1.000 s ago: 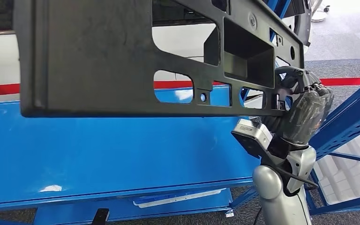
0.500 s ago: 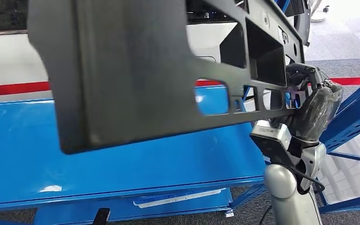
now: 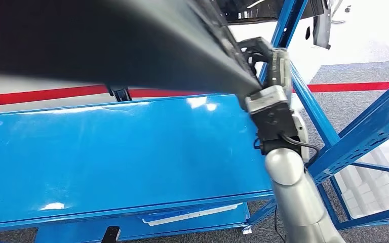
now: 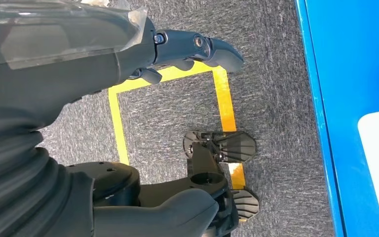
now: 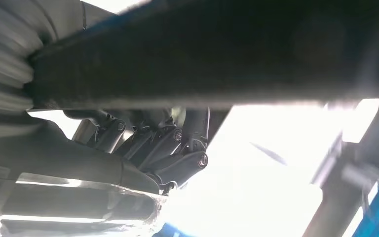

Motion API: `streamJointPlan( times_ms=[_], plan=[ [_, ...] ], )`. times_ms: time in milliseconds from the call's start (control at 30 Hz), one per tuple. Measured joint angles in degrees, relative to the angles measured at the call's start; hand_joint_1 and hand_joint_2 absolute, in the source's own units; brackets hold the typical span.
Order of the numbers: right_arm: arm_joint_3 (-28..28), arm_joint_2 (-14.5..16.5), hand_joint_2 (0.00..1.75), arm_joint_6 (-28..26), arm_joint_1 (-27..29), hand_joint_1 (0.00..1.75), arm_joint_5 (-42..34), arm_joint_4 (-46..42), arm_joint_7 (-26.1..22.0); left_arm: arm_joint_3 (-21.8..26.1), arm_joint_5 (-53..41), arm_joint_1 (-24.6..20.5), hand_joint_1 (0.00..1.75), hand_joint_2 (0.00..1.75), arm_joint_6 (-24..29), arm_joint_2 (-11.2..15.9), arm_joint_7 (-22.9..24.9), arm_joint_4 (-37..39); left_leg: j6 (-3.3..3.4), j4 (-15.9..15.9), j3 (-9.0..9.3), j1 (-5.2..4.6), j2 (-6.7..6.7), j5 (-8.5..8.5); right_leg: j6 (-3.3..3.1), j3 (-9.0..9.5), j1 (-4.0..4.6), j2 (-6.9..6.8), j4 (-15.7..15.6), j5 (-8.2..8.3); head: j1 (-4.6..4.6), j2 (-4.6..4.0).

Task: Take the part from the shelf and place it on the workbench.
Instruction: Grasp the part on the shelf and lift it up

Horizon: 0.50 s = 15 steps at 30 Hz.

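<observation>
Nearest the camera, the part [image 3: 111,45], a large black moulded panel, crosses the upper head view as a dark, blurred slab seen almost edge-on. It looks turned nearly upright, which I take to be a carrying attitude. It is in the air, held at one end only. That end meets the right hand [image 3: 256,55], raised high on its silver arm, and in the right wrist view the dark fingers [image 5: 177,143] curl up against the underside of the part [image 5: 217,54], gripping it from below; gripping one end is probably why the long panel cantilevers across the view. The left hand [image 4: 187,49] hangs low over grey carpet marked with yellow tape, fingers loosely extended and holding nothing, out of the way. Below and beyond the part lies the broad blue surface [image 3: 121,152]; I cannot tell whether it is the shelf or the workbench. Farther off, blue uprights [image 3: 288,20] rise beside a red floor line [image 3: 354,87].
</observation>
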Motion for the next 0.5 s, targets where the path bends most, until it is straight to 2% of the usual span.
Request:
streamJointPlan(
  times_ms=[167, 367, 433, 500],
  plan=[
    [4.5, 4.5, 1.75, 2.2, -2.6, 1.75, 0.3, 5.4, 1.1, 0.0, 0.2, 0.0, 0.0, 1.75, 0.0, -0.2, -0.1, 0.0, 0.02, 0.0, -0.13, 0.03, -0.05, 0.04, -0.01, -0.04, 0.11, -0.12, 0.0, -0.01, 0.12, 0.02],
    [8.6, 10.6, 1.75, 5.8, -2.7, 1.75, 1.3, 9.0, 4.3, 0.3, 0.0, 0.2, 0.0, 1.75, 1.3, -0.1, 0.7, 0.0, 0.58, 0.5, -0.42, -0.03, -0.09, -0.35, 0.3, 0.0, -0.71, -0.15, -0.1, -0.08, 0.11, 0.01],
    [9.2, 12.0, 1.75, 6.5, -2.6, 1.75, 2.0, 9.5, 5.0, 0.4, 0.1, 0.3, 0.0, 1.75, 1.5, 0.0, 1.2, 0.0, 0.98, 0.2, -0.28, 0.09, -0.05, -0.19, 0.57, -0.13, -0.71, -0.17, 0.0, -0.19, 0.1, 0.01],
    [9.4, 12.9, 1.75, 6.7, -2.6, 1.75, 2.3, 9.8, 5.2, 0.4, 0.1, 0.3, 0.0, 1.75, 1.6, 0.0, 1.4, 0.0, 1.6, -0.3, 0.14, 0.34, 0.05, 0.08, 0.45, -1.35, -0.51, -0.25, 2.6, -1.65, 0.21, 0.02]
  ],
)
